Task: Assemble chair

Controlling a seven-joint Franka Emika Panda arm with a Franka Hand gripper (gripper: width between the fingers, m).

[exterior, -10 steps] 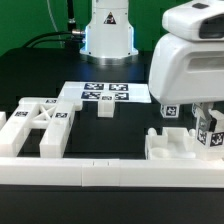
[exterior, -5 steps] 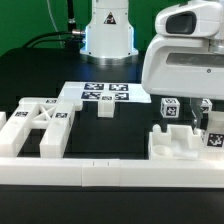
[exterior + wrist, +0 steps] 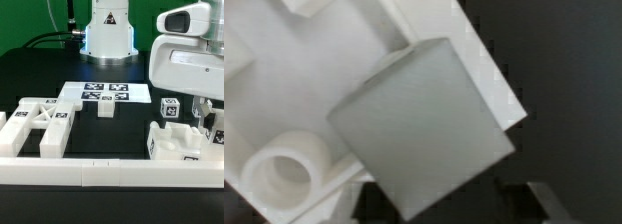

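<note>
The chair's seat slab (image 3: 185, 148) lies at the exterior view's right, with raised square posts and a tag on its near corner. It fills the wrist view (image 3: 295, 90), where a round hole shows. A tagged square post (image 3: 168, 108) stands behind it. My gripper (image 3: 207, 118) hangs over the slab's right end, by another tagged post (image 3: 216, 136). In the wrist view a grey-white piece (image 3: 420, 130) reaches down between my fingers (image 3: 381, 198), with a dark gap on one side. I grip it. The X-braced panel (image 3: 40, 125) lies at the left.
The marker board (image 3: 100, 92) lies at the middle back, with a small white block (image 3: 105, 110) at its front edge. A long low white border rail (image 3: 80, 172) runs along the front. The robot base (image 3: 108, 35) stands behind.
My hand has turned in place. The seat slab has turned a little, so a tag on its near-left corner now shows.
</note>
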